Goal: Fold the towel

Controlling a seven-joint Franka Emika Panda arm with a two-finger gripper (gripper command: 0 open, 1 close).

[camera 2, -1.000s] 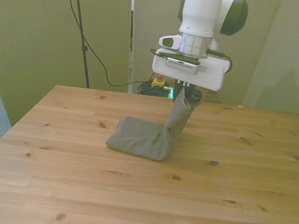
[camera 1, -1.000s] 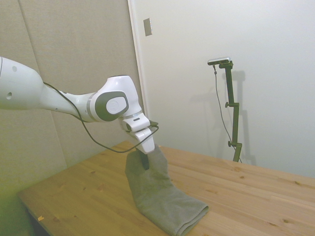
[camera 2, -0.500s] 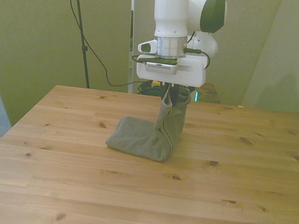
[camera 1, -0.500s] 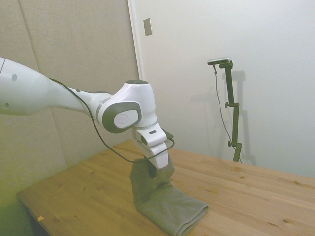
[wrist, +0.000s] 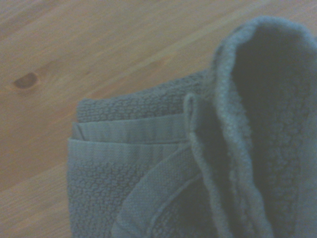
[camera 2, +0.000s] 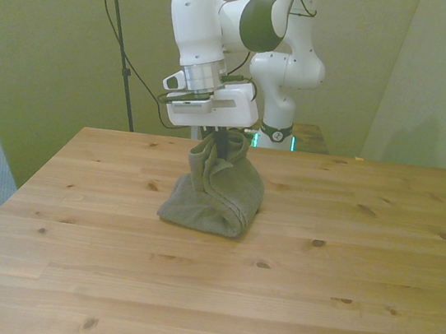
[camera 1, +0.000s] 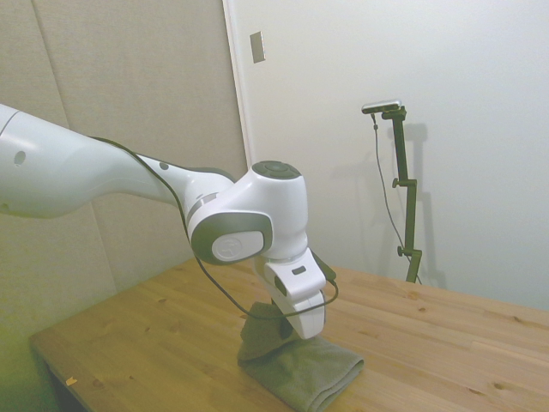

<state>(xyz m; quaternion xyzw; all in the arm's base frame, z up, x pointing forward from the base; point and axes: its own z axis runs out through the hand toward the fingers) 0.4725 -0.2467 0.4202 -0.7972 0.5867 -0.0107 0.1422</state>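
Gripper (camera 2: 225, 138) pinching towel (camera 2: 212, 195) end, low over stack. I carry it across to far hem, edges aligned, then let go gently.

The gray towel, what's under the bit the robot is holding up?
Under the lifted end of the soft gray terry-cloth towel lies more of the same towel, flat on the wooden table. The white hand pinches that end. What is between the layers is covered.

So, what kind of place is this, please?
Probably a robot lab or test room, not a home: a bare wooden table holds only a gray towel held up by the gripper, plain walls stand around it, and cables hang loose behind.
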